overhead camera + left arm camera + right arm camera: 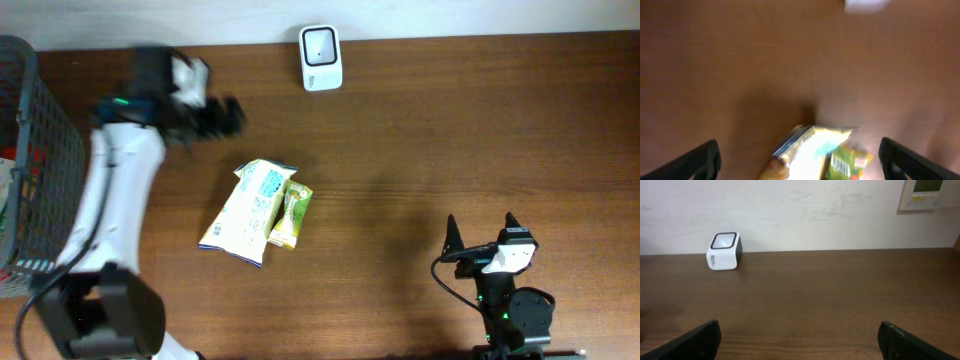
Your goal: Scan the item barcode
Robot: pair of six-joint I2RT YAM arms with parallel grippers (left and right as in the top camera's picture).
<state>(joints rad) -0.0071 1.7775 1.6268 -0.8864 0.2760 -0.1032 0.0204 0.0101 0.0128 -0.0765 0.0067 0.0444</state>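
Observation:
Two snack packets lie side by side on the wooden table: a white-and-blue bag [248, 211] and a smaller green packet [291, 213] against its right edge. In the left wrist view the white bag [812, 150] and the green packet [847, 162], barcode facing up, sit low between the spread fingers. My left gripper [215, 117] hovers, blurred, up and left of the packets, open and empty. The white barcode scanner [321, 57] stands at the table's far edge, also the scanner [723, 251] by the wall. My right gripper [481, 229] rests open near the front right.
A dark wire basket [35, 160] holding more items stands at the left edge of the table. A wall panel [922, 194] hangs behind the table on the right.

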